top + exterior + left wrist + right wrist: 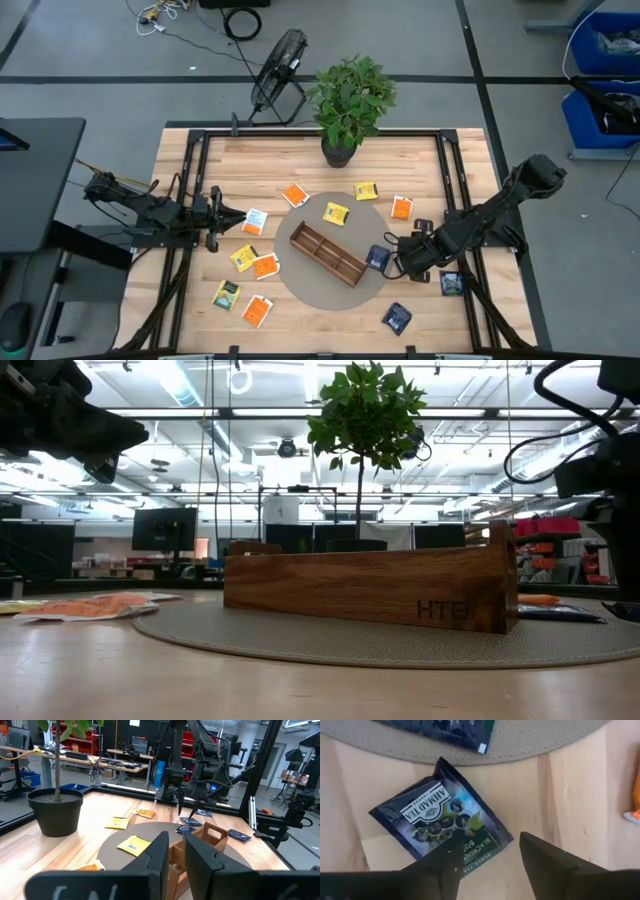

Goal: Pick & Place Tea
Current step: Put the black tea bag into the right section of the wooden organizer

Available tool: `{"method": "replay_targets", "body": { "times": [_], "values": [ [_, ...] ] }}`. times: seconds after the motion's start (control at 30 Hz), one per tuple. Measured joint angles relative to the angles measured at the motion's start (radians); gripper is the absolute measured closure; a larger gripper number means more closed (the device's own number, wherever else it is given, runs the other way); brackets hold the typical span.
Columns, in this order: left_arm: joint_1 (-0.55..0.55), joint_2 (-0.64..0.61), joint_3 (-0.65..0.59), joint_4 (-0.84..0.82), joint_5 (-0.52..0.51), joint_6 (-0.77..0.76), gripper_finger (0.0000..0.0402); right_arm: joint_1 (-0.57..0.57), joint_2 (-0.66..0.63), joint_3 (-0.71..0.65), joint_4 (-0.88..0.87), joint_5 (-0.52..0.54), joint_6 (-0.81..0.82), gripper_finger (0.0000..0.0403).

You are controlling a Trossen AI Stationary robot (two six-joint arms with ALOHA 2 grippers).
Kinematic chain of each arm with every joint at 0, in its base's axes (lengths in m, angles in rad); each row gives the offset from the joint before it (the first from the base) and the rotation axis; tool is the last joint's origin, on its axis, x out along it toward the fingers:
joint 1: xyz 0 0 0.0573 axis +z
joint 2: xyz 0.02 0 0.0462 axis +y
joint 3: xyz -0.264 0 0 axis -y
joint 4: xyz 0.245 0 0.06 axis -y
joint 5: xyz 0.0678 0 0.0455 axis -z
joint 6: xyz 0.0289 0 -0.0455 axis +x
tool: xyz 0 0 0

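Observation:
The tea is several small square sachets scattered on the wooden table: orange, yellow, dark blue, one yellow-green. A brown wooden tray lies on a round grey mat. My right gripper points down, open, just right of the mat. It is over a dark blue sachet that lies flat on the wood; one fingertip stands over its middle, the other over bare wood. My left gripper waits level at the table's left, its fingers a narrow gap apart, holding nothing.
A potted plant stands at the table's far edge. Another dark blue sachet lies on the mat's rim beside my right gripper, and one more lies on the wood in front of that arm. Black frame rails run along the table's sides.

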Motion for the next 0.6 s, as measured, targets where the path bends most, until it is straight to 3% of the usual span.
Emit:
{"method": "replay_targets", "body": {
  "times": [0.33, 0.6],
  "values": [
    [0.000, 0.000, 0.000, 0.000, 0.000, -0.002, 0.0344, 0.000, 0.006, -0.068, 0.133, -0.022, 0.006, 0.0192],
    [0.000, 0.000, 0.000, 0.000, 0.000, -0.001, 0.0344, -0.002, 0.004, -0.069, 0.134, -0.057, 0.025, 0.0276]
  ]
}}
